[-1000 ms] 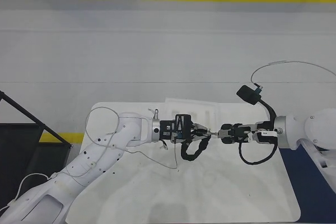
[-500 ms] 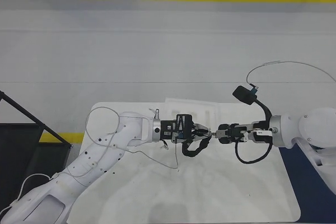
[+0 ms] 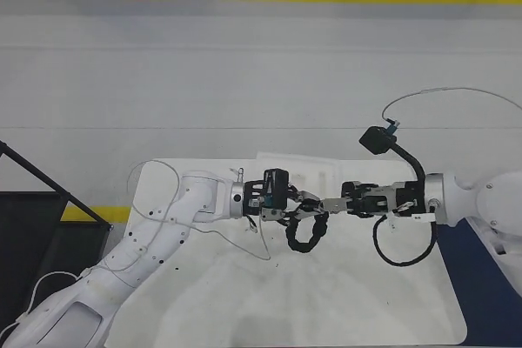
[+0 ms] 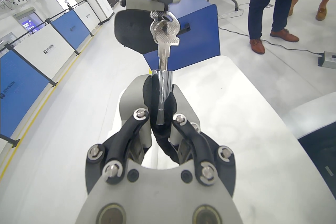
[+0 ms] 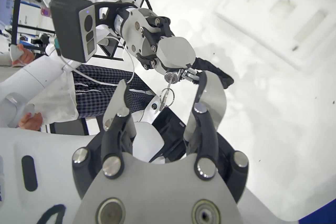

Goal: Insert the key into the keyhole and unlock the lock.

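My left gripper [image 4: 160,101] is shut on the lock [image 4: 164,88], a chrome cylinder with a black cable loop [image 3: 306,233] hanging below it over the table. The silver key [image 4: 165,33] stands in the keyhole with its blade partly inside. In the right wrist view the key [image 5: 169,82] and its ring lie between the fingers of my right gripper [image 5: 164,83], which is open and touches neither. In the top view the two grippers [image 3: 294,205] [image 3: 331,206] meet tip to tip above the table's middle.
A white foam tray [image 3: 300,165] with rectangular recesses lies at the far edge of the white table [image 3: 374,296]. A black metal frame [image 3: 35,183] stands off the table's left side. A blue panel [image 3: 478,270] borders the right edge.
My right gripper was shut on the key before and is now open around it. Both wrists have turned, and the cable loop hangs lower.
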